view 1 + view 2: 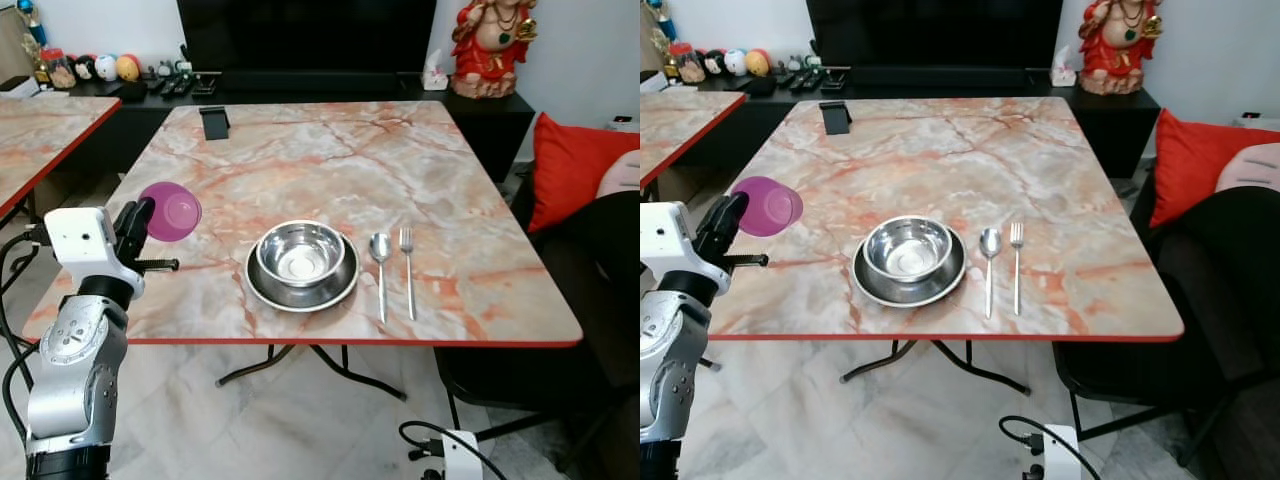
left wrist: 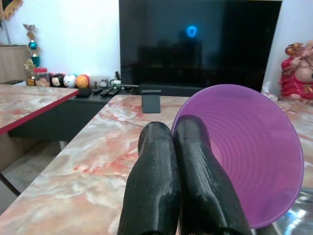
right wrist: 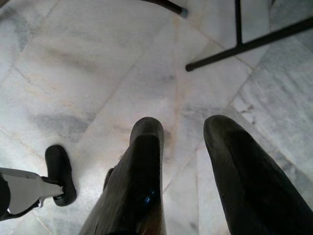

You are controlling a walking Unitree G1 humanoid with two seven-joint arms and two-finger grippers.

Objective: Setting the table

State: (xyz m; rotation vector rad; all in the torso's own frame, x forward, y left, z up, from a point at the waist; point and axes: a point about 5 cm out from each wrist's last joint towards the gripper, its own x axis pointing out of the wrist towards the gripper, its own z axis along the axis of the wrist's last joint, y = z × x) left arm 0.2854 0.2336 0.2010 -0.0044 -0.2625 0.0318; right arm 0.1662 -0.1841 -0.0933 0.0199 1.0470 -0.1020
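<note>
The left arm [image 1: 75, 360], silver and jointed, stood nearest the camera at about 8 o'clock in the head views, raised upright beside the worktop's near-left edge with its wrist block well above the worktop [image 1: 330, 170] surface. Its left tool [image 1: 136, 226] pointed toward 2 o'clock; the two black fingers [image 2: 156, 186] were pressed together on the rim of one purple cup [image 1: 170, 211], which was tipped on its side with its open mouth facing the camera, above the worktop's left edge. In the left wrist view the cup's ribbed interior [image 2: 244, 152] lay just beside the closed fingers.

The right tool [image 3: 183, 161] hung low, pointing at the pale marble floor [image 3: 88, 73], its two fingers spread apart and holding nothing.

On the worktop, toward 6 o'clock of its surface, lay one steel bowl [image 1: 300, 252] seated inside one steel plate [image 1: 301, 288]. Just beside them at 3 o'clock lay one spoon [image 1: 380, 266] and one fork [image 1: 407, 268], parallel, handles toward the near edge, close but apart. One small black stand [image 1: 214, 122] stood at the far-left part, about 11 o'clock.

A second marble worktop [image 1: 40, 135] stood at 10 o'clock, one red cushion [image 1: 570, 170] at 3 o'clock, and one red figurine [image 1: 490, 45] at 1 o'clock.
</note>
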